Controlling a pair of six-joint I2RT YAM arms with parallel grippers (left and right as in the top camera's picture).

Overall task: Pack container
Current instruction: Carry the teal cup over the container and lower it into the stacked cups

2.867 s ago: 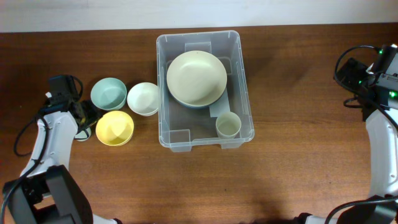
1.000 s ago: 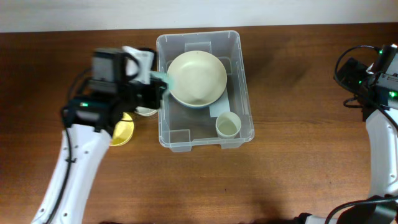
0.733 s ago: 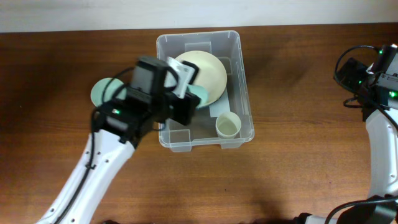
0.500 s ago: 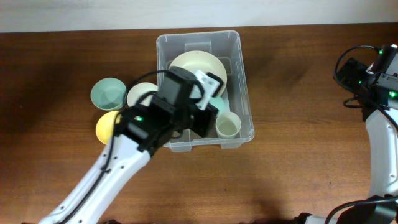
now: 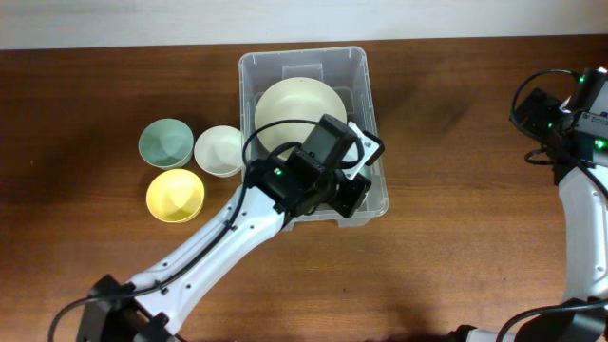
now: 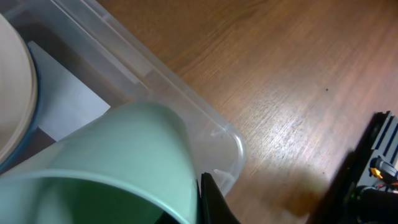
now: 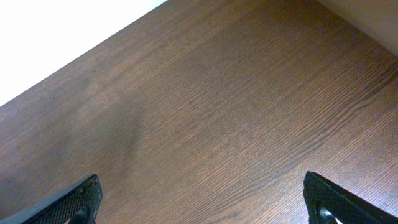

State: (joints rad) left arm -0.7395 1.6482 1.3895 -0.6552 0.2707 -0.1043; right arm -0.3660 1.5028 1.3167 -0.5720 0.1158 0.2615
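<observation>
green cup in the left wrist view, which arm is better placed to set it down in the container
Left. The left gripper is shut on the green cup and hangs over the container at its near right corner. The right gripper is open, holds nothing, and sits over the table far off to the side.

The cup I carry is mint green. The container is clear; inside it, a cream bowl. Left of it: sage-green bowl, white bowl, yellow bowl. The table is dark brown, wood-grained.

Teal bowl, white bowl, yellow bowl, dark wooden table
</observation>
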